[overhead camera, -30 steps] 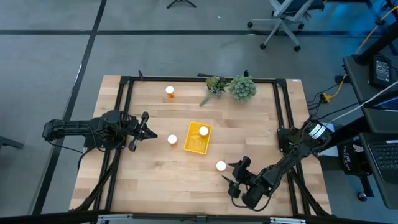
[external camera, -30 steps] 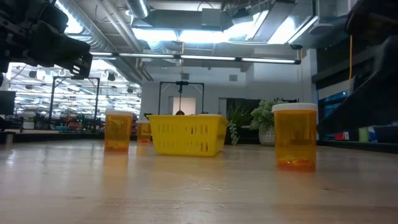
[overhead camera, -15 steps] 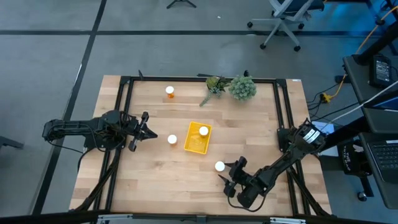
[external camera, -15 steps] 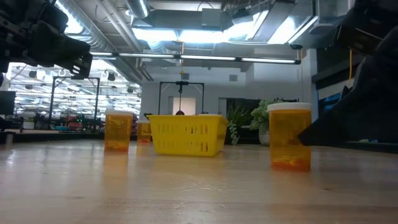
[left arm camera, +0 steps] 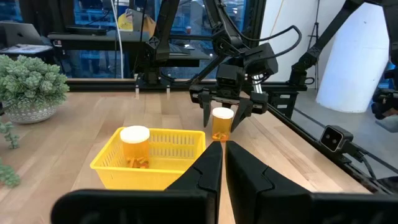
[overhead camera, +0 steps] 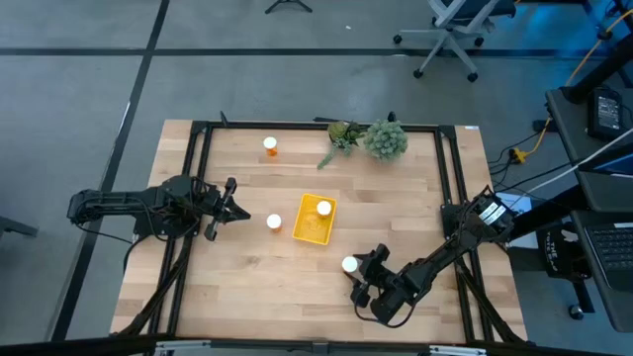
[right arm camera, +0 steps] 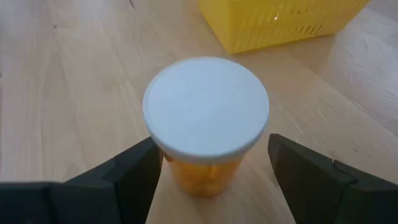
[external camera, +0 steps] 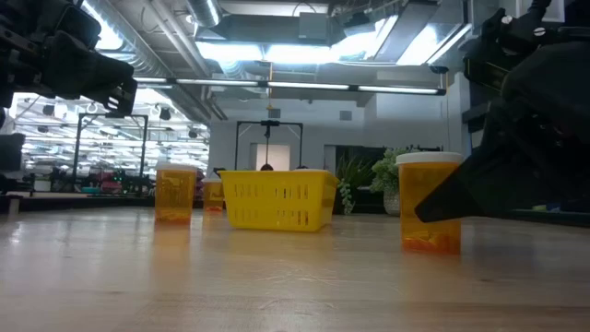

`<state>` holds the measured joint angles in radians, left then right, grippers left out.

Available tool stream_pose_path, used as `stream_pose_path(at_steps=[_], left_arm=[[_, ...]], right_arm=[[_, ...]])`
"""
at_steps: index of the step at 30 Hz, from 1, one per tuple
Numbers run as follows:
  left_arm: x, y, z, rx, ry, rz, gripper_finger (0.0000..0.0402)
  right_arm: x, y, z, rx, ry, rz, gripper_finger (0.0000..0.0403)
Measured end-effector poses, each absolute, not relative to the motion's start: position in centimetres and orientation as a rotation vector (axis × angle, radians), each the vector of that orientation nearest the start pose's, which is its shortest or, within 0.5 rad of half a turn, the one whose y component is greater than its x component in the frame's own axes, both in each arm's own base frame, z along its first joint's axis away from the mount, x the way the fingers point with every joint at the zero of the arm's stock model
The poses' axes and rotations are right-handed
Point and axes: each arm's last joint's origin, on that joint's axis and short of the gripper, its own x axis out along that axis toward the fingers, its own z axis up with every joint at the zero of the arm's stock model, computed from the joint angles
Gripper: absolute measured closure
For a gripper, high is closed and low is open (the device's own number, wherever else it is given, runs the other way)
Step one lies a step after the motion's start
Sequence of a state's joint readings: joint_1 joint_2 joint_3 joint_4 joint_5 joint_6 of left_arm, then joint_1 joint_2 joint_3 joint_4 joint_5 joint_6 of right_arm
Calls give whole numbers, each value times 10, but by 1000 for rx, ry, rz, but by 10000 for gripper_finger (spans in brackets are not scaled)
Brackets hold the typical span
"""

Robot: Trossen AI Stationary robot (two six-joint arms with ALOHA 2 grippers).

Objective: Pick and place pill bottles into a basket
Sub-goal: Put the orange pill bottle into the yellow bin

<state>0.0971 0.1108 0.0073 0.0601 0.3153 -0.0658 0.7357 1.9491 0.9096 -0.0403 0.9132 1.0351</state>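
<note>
My right gripper [overhead camera: 356, 275] is open near the table's near edge. Its two fingers [right arm camera: 140, 171] stand on either side of an upright orange pill bottle with a white cap [right arm camera: 206, 112], also seen in the high view [overhead camera: 349, 265] and the low view [external camera: 429, 212]. The yellow basket [overhead camera: 313, 225] stands mid-table with one bottle [overhead camera: 324, 208] upright inside. A second bottle [overhead camera: 274, 222] stands just left of the basket, and a third [overhead camera: 270, 145] stands toward the far edge. My left gripper [overhead camera: 237, 210] is shut and empty, left of that second bottle. My right gripper comes at the bottle slanting down from the table's near right, one finger on each side of the bottle's body, below the cap. One finger [right arm camera: 149, 158] stands right beside the bottle's side; I cannot tell whether it touches. The bottle stands upright on the table.
A green plant sprig and a small potted plant are at the far edge. A black frame [overhead camera: 198, 178] runs along the table's sides. Bare wood lies between the basket and the near edge.
My right gripper has gone toward the table's left and far edges, up to the near bottle, so that its open fingers now flank it. The bottle has slid a little toward the left and stays upright.
</note>
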Motion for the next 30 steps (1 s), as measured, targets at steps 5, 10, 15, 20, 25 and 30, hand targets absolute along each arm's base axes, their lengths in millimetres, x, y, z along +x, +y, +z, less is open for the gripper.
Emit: stream_pose_path(at_steps=[5, 10, 15, 20, 25, 30], left_arm=[[103, 1, 163, -74, 50, -217, 385], [103, 1, 163, -74, 50, -217, 385], [103, 1, 163, -74, 50, -217, 385], [103, 1, 163, -75, 50, -217, 385], [103, 1, 163, -75, 50, -217, 386], [103, 1, 163, -75, 50, -217, 385]], right_arm=[[265, 209, 94, 191, 530, -469, 112], [269, 209, 96, 174, 515, -448, 112], [272, 206, 97, 174, 515, -460, 112], [273, 205, 96, 174, 515, -463, 112], [273, 205, 96, 175, 516, -462, 112], [273, 205, 96, 174, 516, -462, 112]])
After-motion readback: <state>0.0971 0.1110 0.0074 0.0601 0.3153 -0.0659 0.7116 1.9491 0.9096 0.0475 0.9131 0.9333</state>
